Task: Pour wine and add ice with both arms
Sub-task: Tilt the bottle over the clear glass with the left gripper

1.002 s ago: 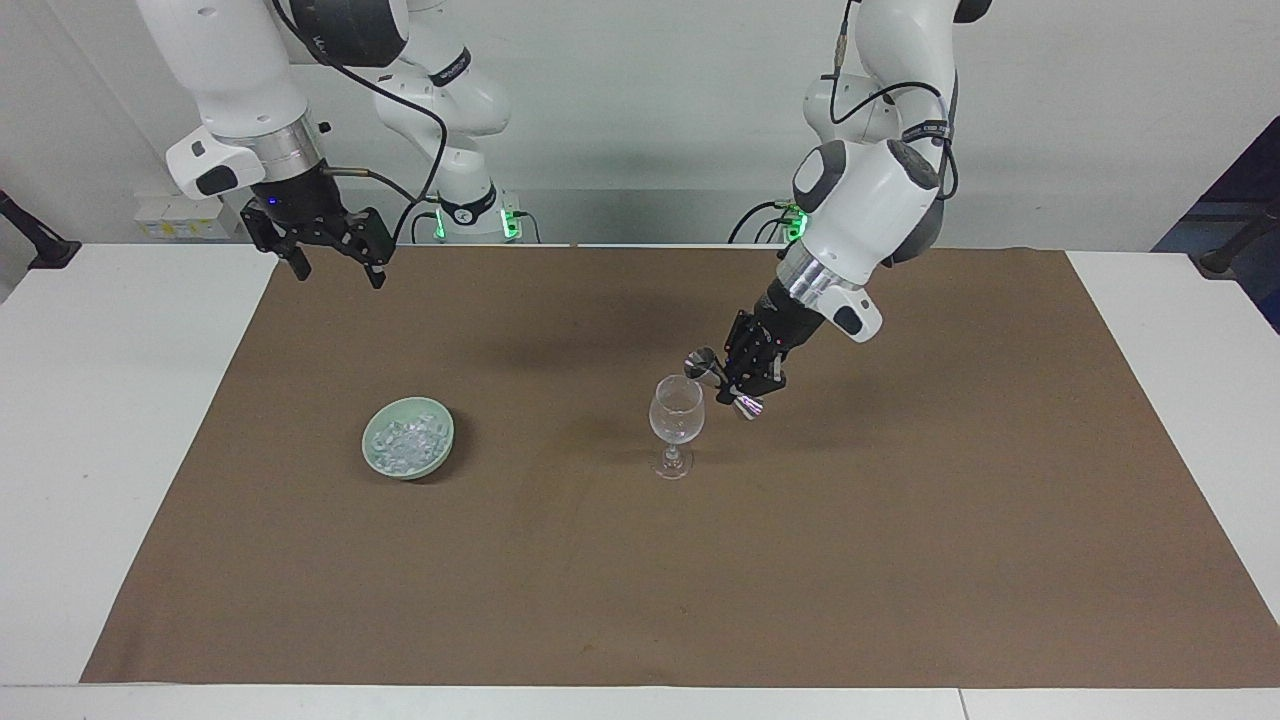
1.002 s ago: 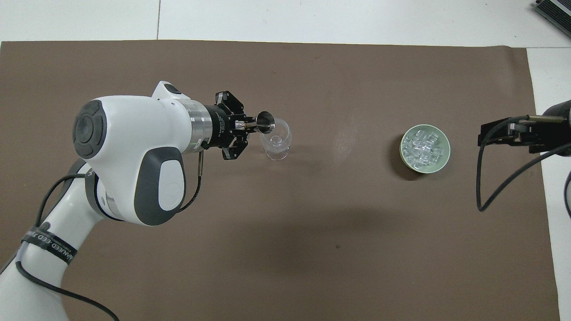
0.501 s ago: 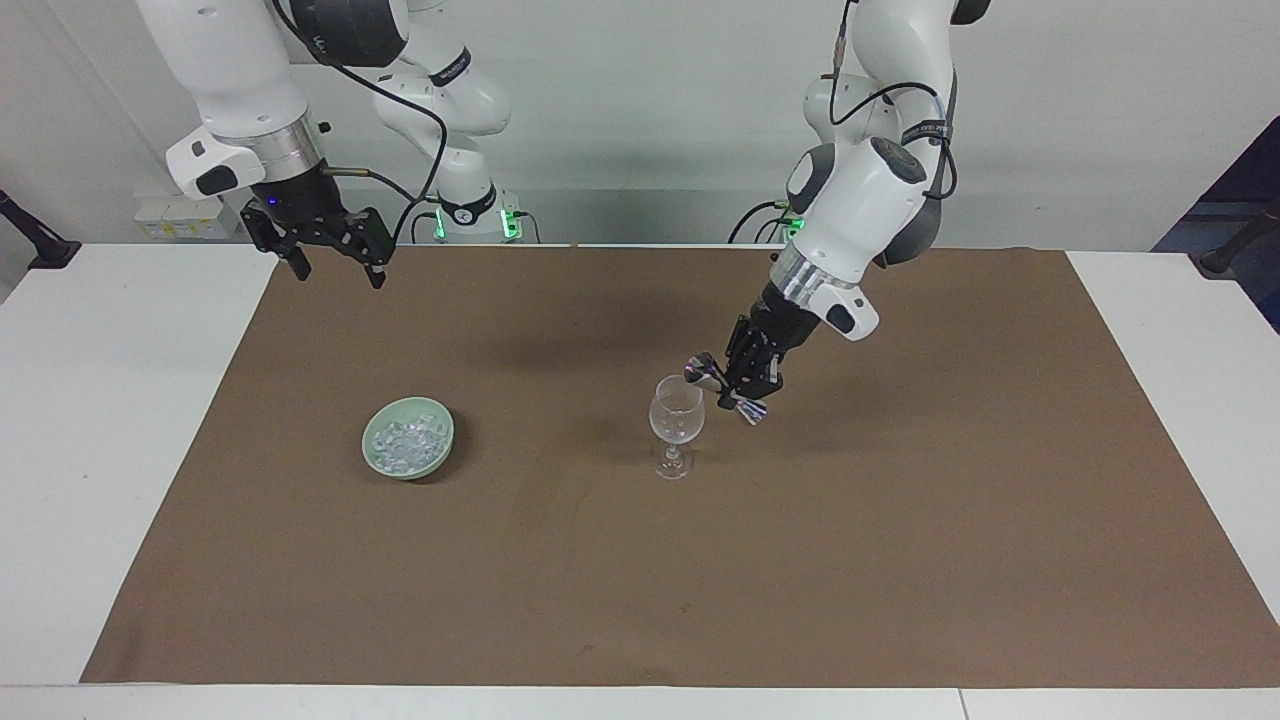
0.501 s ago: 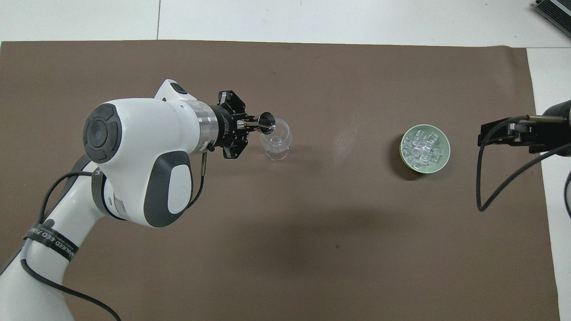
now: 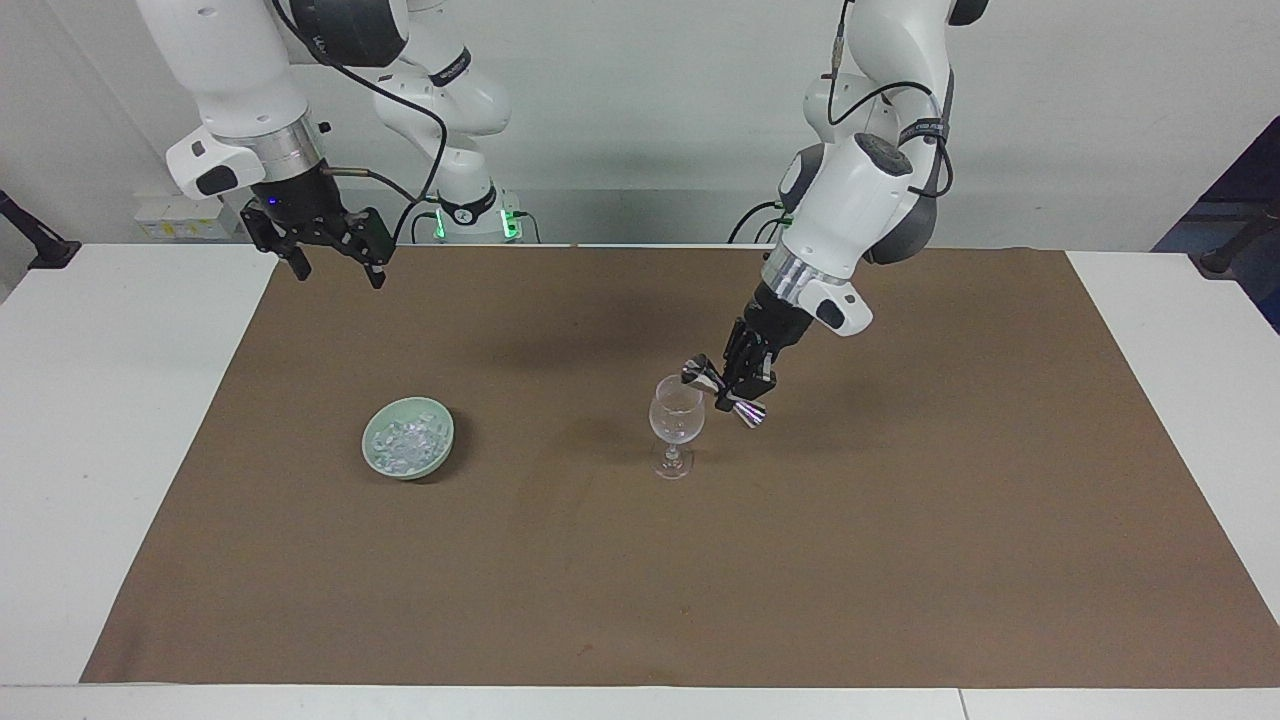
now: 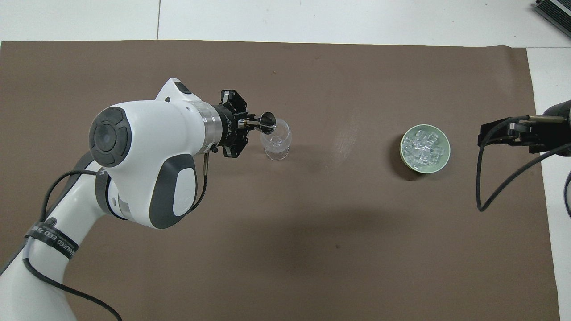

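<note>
Ice [image 5: 405, 442], clear chunks, fills a green bowl [image 5: 440, 455]. I see my left gripper [image 5: 738, 382] pinching a steel jigger [image 5: 723, 391] tilted over the wine glass [image 5: 676, 420]. Right gripper [image 5: 330, 262] waits spread.

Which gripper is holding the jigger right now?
The left gripper, tilting the steel jigger over the wine glass; the right gripper waits open and empty.

A white table [image 5: 120, 420] carries a large brown paper mat [image 5: 800, 560]. On the mat stand a clear stemmed wine glass [image 5: 676, 425] and a pale green bowl [image 5: 408, 452].
</note>
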